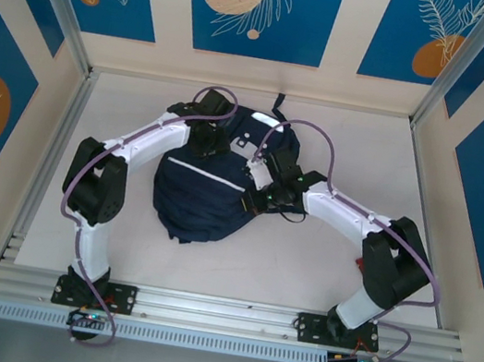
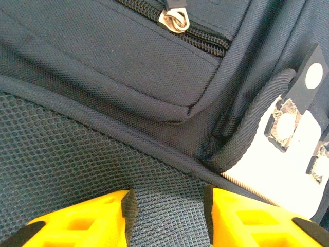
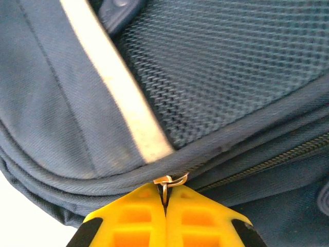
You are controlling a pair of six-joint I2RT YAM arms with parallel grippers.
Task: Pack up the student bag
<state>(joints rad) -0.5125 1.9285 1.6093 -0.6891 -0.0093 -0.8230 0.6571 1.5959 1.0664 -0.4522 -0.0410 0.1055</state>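
Observation:
The student bag (image 1: 201, 197), a big dark navy backpack with a white stripe (image 3: 123, 98), lies in the middle of the table. My left gripper (image 1: 207, 142) is down on its far top part. In the left wrist view, its mesh panel (image 2: 77, 170) lies flat beneath that part-open gripper, with nothing between the pads. My right gripper (image 1: 253, 197) sits at the bag's right side. In the right wrist view, the gripper (image 3: 165, 193) is shut on a metal zipper pull (image 3: 169, 181), at the seam below the stripe.
A second zipper pull (image 2: 175, 19) lies on a closed zip near the left gripper. Bare white table (image 1: 339, 161) surrounds the bag. Low walls with a metal frame (image 1: 57, 111) close in the table on three sides. A top loop (image 1: 279, 103) sticks out at the bag's far end.

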